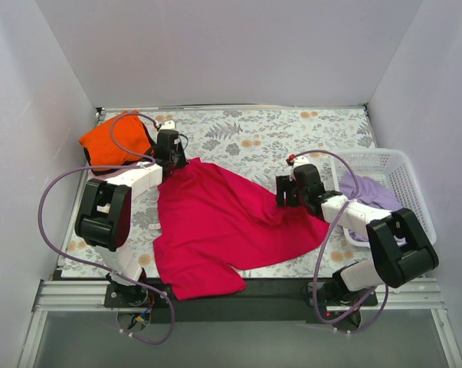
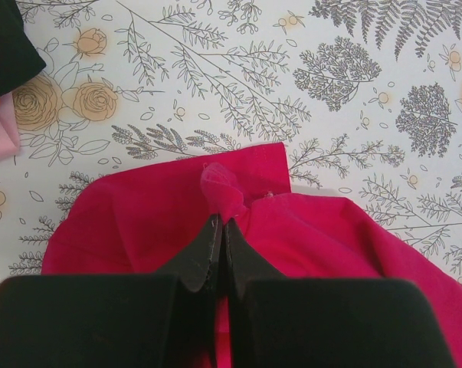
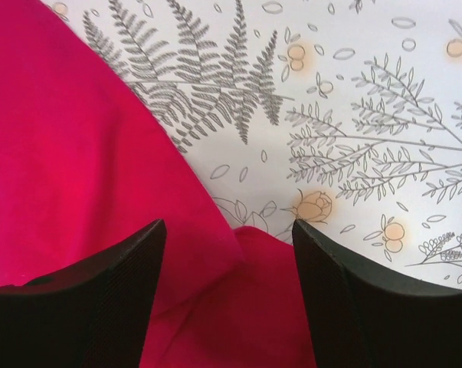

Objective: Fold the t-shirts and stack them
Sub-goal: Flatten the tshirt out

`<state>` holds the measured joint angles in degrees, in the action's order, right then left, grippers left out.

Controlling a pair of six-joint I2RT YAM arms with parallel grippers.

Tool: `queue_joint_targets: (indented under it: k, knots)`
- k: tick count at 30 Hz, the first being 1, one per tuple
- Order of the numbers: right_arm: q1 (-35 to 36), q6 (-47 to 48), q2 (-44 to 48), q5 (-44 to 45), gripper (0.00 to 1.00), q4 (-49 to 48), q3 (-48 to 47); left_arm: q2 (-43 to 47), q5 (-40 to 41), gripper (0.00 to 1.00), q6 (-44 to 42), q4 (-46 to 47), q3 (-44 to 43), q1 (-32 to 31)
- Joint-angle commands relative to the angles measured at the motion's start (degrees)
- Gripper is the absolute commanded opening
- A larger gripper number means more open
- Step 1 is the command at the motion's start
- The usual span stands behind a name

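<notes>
We see the left gripper (image 2: 219, 230) clamped on the crimson t-shirt (image 1: 215, 222) (just a small tuft). The right gripper (image 3: 227, 230) hangs spread wide over its edge.

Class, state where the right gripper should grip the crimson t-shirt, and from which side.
Take the crimson t-shirt by the fold at its right edge, probably from above: that fold sits inside the open right gripper; nearby cloth is bunched into folds.

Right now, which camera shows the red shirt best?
Top external: it shows nearly the whole red shirt spread out. Left wrist shows only the fold pinched in the shut left tool; right wrist shows only an edge inside the open right tool.
</notes>
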<state>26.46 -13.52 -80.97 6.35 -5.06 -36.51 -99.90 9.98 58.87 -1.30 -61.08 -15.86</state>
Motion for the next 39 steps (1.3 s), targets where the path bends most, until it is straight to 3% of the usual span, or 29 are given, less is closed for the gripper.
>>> queue_joint_targets:
  k: [1,7,16,17,18,29,35,36,39]
  knots:
    - [-1.3,-1.0,-0.7,-2.0,0.60,-2.8,1.7,2.3,0.7,0.00,-0.6,0.1,0.5,0.1]
    - [-1.9,-1.2,0.1,-4.3,0.50,-3.5,2.6,2.3,0.7,0.00,-0.6,0.1,0.6,0.1]
    - [-3.1,-1.1,-1.1,-9.8,0.14,-5.2,2.3,2.3,1.0,0.00,-0.6,0.1,0.5,0.1]
    - [-3.2,-1.0,-0.8,-9.6,0.04,-5.1,2.1,2.3,1.0,0.00,-0.6,0.1,0.4,0.1]
    - [-3.3,-0.9,-0.4,-9.3,0.01,-5.2,1.4,2.3,1.1,0.00,-0.7,0.1,0.3,0.1]
    - [-6.0,3.7,4.0,-2.0,0.01,-1.1,-8.0,0.9,0.4,0.00,-1.4,0.2,-2.5,0.1]
    - [-11.2,5.2,5.1,-0.2,0.01,0.3,-12.1,-2.6,-3.5,0.00,-1.9,0.3,-6.2,0.1]
    - [-12.4,5.3,4.9,0.2,0.01,0.5,-12.5,-3.3,-4.3,0.19,-1.8,0.1,-6.6,0.1]
    - [-14.5,5.5,4.5,1.3,0.01,1.2,-13.1,-1.3,-3.7,0.53,-0.6,0.9,-4.9,0.0]
